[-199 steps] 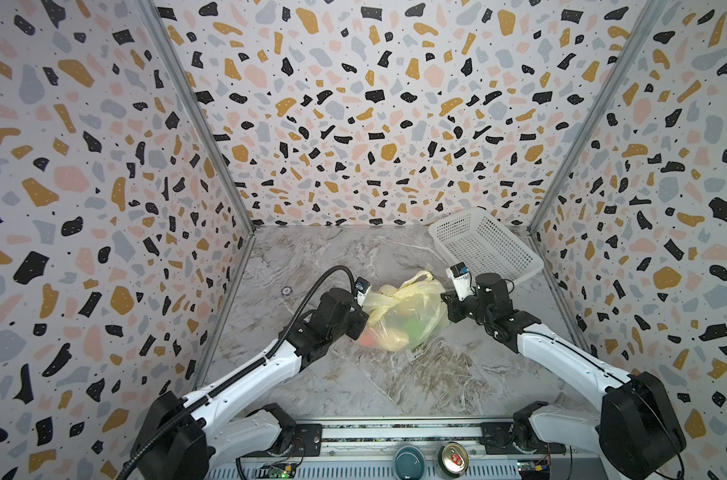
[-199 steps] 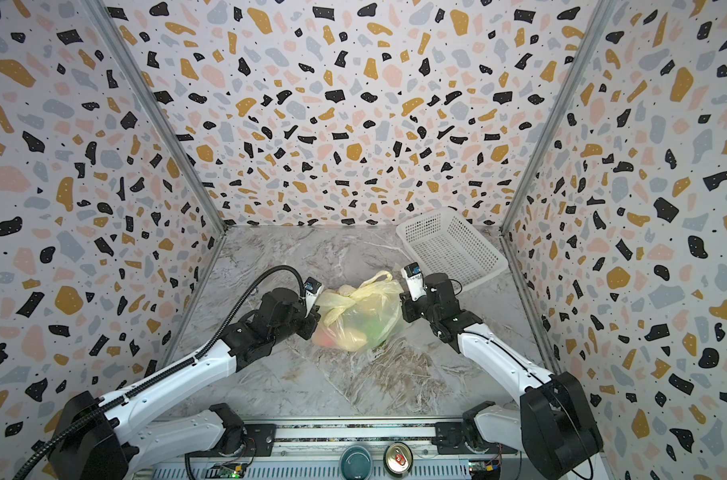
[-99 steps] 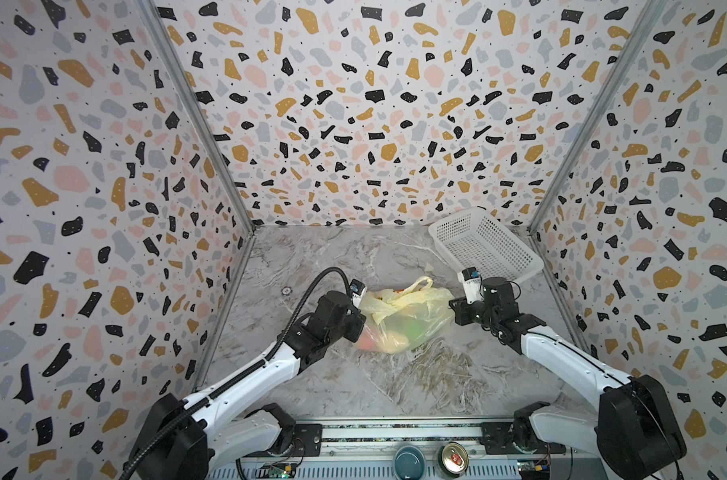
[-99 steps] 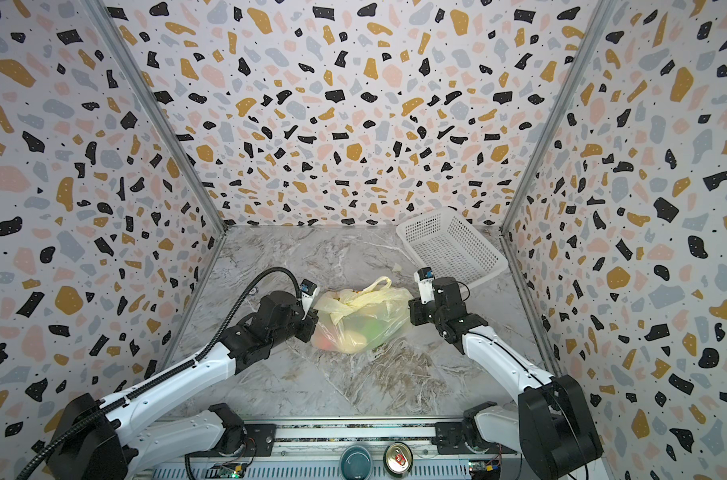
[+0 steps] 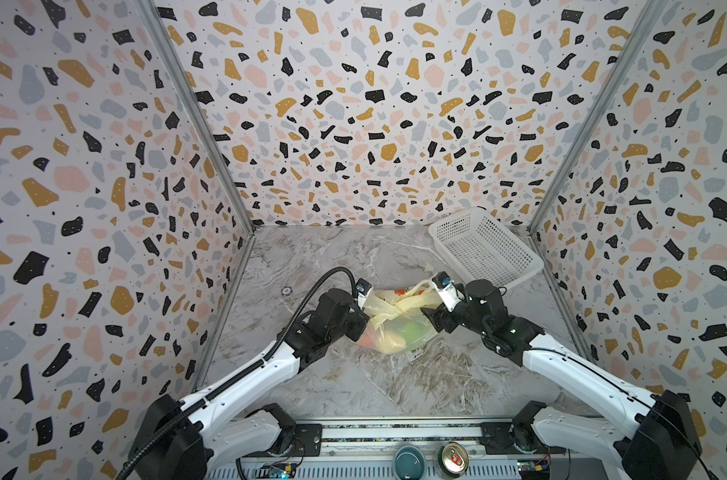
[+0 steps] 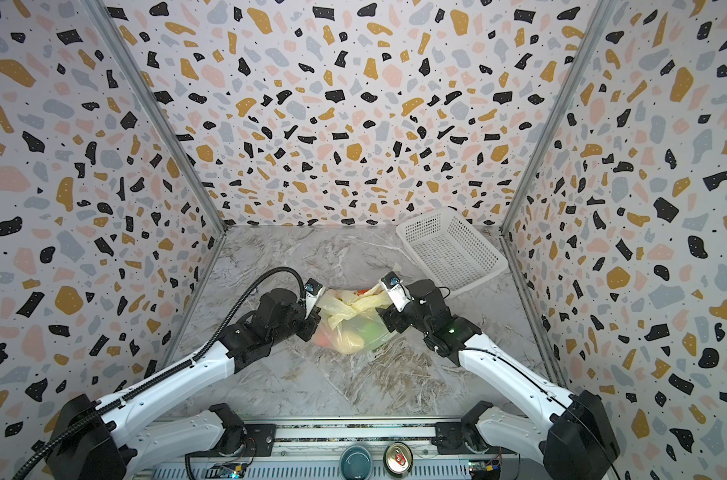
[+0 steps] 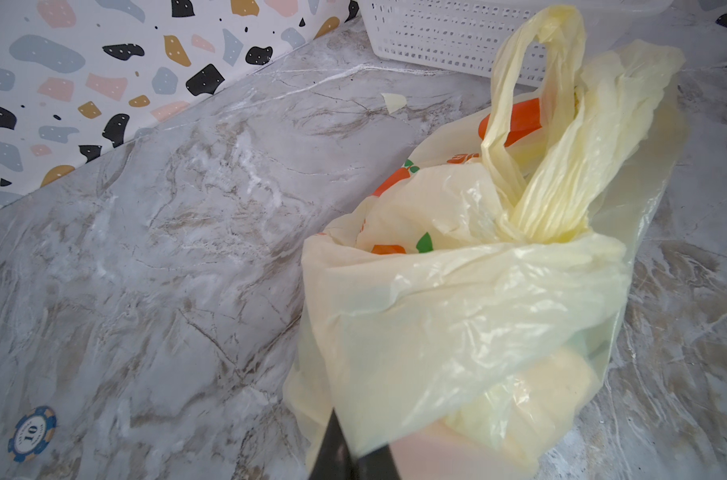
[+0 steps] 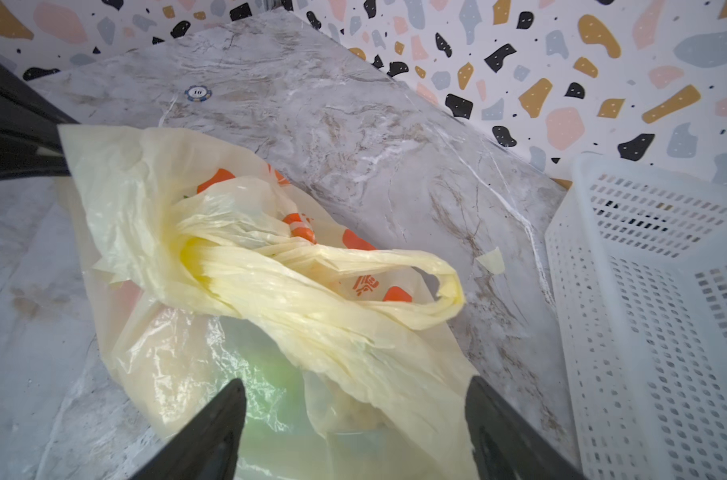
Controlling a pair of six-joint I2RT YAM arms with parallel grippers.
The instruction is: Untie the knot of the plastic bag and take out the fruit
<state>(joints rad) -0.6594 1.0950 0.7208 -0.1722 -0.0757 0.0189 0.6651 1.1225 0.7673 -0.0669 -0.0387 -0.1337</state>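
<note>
The pale yellow plastic bag [image 5: 395, 322] [image 6: 353, 328] lies on the marble floor between my two arms. Its knot [image 7: 519, 232] [image 8: 191, 253] is still tied, and one loop handle [image 8: 436, 291] lies loose beside it. Fruit shows through the film: a lime green piece [image 5: 409, 332] [image 8: 266, 374], a cream-yellow piece [image 5: 388, 344] and a red one [image 5: 363, 338]. My left gripper [image 7: 353, 453] [image 5: 361, 320] is shut on the plastic bag's left side. My right gripper [image 8: 353, 399] [image 5: 432, 320] is open at the right side, with slack film between its fingers but not pinched.
A white perforated basket [image 5: 484, 249] [image 8: 652, 311] stands at the back right, close to the right arm. A blue poker chip [image 5: 287, 290] [image 7: 31, 432] lies left of the bag. A torn plastic scrap [image 8: 491, 261] lies near the basket. Patterned walls enclose three sides.
My right gripper has opened and let go of the handle, then shifted back toward the bag. The stretched bag has slackened. The left gripper keeps its hold.
</note>
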